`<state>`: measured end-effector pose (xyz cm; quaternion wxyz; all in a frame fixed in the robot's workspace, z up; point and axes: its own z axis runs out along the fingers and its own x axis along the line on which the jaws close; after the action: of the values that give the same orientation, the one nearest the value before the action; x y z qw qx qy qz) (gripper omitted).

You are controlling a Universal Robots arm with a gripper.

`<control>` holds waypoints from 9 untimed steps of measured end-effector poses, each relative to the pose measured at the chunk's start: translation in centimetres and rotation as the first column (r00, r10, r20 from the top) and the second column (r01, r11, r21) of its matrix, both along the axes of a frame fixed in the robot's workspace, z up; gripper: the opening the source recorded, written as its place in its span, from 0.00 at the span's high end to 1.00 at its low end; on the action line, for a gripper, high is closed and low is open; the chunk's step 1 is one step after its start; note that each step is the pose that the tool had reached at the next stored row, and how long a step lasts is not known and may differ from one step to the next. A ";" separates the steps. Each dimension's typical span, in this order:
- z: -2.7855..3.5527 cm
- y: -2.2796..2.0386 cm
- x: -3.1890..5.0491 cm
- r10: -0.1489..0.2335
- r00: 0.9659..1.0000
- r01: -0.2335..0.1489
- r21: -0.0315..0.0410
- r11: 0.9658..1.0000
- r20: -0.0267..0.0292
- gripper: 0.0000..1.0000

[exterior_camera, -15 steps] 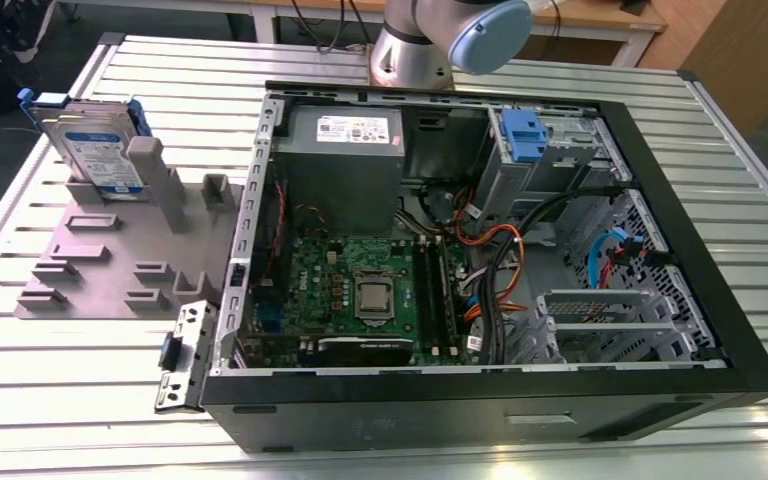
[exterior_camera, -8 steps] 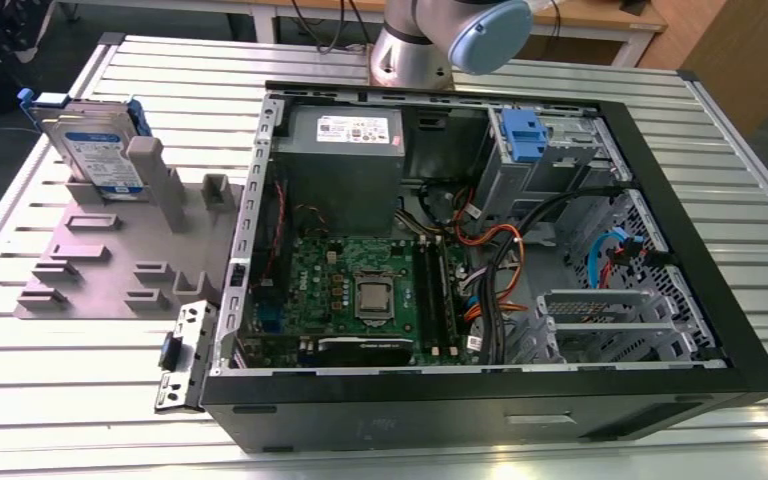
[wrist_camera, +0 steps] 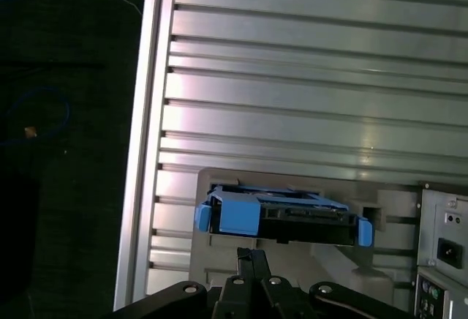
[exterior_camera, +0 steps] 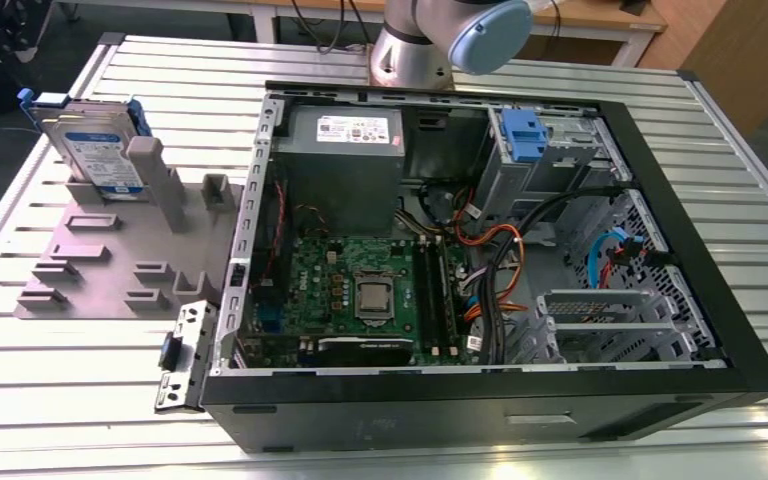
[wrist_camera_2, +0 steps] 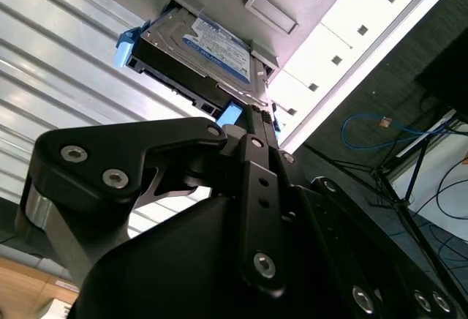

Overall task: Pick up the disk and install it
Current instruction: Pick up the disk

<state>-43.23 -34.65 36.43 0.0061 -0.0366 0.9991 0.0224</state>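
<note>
Hand [wrist_camera: 252, 254] looks pinched together, empty, pointing at silver-grey hard disk in blue plastic bracket [wrist_camera: 281, 216], upright in grey plastic rack [exterior_camera: 117, 250] by slatted aluminium bench [exterior_camera: 731, 200] edge. I'd say pickup & install both undone.

We are looking at a slatted metal table [exterior_camera: 77, 400] carrying an open black computer case [exterior_camera: 491, 410]. Inside, a green motherboard [exterior_camera: 357, 290] is lying toward seven o'clock, a grey power supply [exterior_camera: 344, 170] is sitting at eleven o'clock, and a blue clip [exterior_camera: 524, 135] is resting at one o'clock. Orange cables [exterior_camera: 502, 245] are looping through the middle. A grey moulded stand [exterior_camera: 104, 270] is standing at nine o'clock of the case.
</note>
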 end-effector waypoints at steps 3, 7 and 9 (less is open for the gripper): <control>0.00 0.00 0.00 0.008 1.000 -0.008 0.000 1.000 0.000 0.89; 0.00 0.00 0.00 0.009 1.000 -0.009 0.000 1.000 0.000 0.89; 0.00 0.00 0.00 0.009 1.000 -0.009 0.000 1.000 0.000 0.89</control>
<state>-43.23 -34.66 36.43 0.0060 -0.0412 0.9989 0.0224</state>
